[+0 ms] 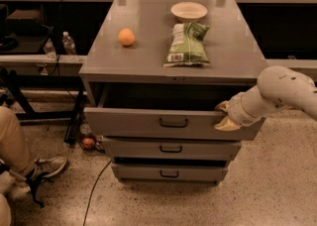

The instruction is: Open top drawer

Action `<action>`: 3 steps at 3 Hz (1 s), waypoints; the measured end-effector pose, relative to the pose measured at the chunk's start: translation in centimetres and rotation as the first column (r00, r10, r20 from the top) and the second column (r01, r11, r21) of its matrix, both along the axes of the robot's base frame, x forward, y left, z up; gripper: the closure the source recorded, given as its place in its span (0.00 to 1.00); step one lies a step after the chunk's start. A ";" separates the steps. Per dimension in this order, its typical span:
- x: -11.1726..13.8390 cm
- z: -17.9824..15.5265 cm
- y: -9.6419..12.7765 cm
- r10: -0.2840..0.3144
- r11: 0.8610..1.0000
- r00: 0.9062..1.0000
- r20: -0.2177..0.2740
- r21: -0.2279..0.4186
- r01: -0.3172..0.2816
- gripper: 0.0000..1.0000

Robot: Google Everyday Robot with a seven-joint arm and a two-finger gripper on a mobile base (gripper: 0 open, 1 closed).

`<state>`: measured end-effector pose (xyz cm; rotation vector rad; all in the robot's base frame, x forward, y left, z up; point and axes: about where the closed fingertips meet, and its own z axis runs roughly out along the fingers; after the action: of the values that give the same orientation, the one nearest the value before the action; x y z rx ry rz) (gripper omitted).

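My pincer (pixel 225 115) is at the right end of the top drawer (pixel 143 122), clamped across its front's upper edge. Three drawers in the stack; the top one stands pulled out, two lower drawers (pixel 143 147) sit further in. On the cabinet top (pixel 148 59): one orange (pixel 126 36), one bowl (pixel 188 10), one green bag (pixel 187 45).

Top drawer (pixel 130 123): grey metal, small black centre handle (pixel 173 122); stood pulled partly out, dark interior showing. Gripper (pixel 225 116) sat at its front's upper right edge.
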<state>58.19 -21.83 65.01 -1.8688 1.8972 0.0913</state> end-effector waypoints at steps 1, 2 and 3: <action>0.0 0.1 0.0 0.000 1.000 1.000 0.000 0.000 0.000 0.95; -3.3 1.2 -0.4 -0.034 0.999 0.999 -0.035 0.001 0.034 1.00; -3.3 1.2 -0.4 -0.034 0.999 0.999 -0.036 0.001 0.034 1.00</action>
<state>54.91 -22.22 66.24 -1.8443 1.9515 0.1159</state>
